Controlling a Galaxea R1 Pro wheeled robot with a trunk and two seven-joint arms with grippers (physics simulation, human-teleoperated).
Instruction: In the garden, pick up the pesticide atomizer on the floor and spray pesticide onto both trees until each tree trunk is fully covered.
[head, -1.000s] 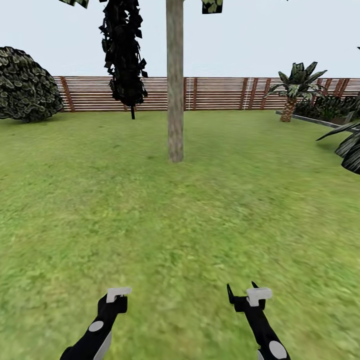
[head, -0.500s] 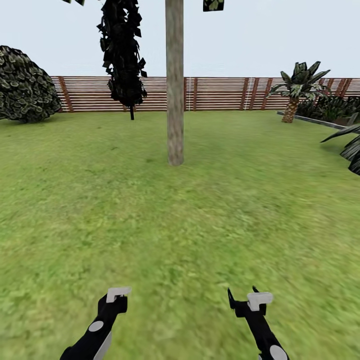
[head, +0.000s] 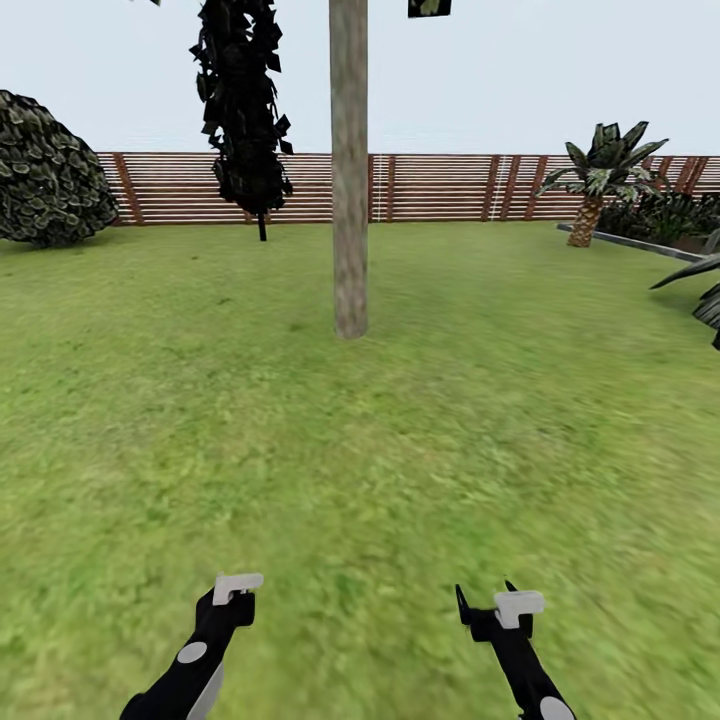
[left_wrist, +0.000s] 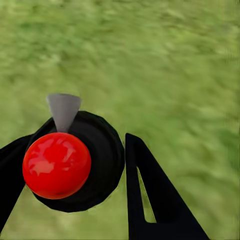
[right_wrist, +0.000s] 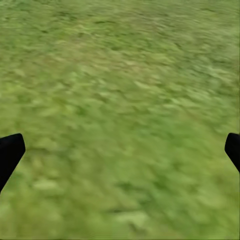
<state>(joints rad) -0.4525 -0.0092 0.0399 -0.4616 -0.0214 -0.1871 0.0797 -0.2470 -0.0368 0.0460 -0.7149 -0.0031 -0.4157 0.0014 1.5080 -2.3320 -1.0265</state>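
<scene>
A thick, pale mottled tree trunk (head: 349, 200) rises from the lawn (head: 360, 430) straight ahead, a few metres beyond both arms. Its foliage is cut off by the picture's top edge. In the left wrist view my left gripper (left_wrist: 85, 145) is shut on a small round black body with a grey cone nozzle and a red ball on it, which I take to be the pesticide atomizer (left_wrist: 102, 165). Low over the grass at the left is that same left gripper (head: 232, 592). My right gripper (head: 490, 600) is open and empty, its fingers (right_wrist: 10, 152) spread wide over bare grass.
A thin all-black tree (head: 243, 100) stands behind and left of the trunk. A round dark bush (head: 45, 170) is at far left. The brown slat fence (head: 450, 187) closes the back. A short palm (head: 600, 170) and a planter edge (head: 640, 240) are at right.
The whole view has shifted a little: the trunk's base sits lower in the picture and looks nearer, so the camera has moved forward. The right gripper sits slightly lower; the left looks unchanged.
</scene>
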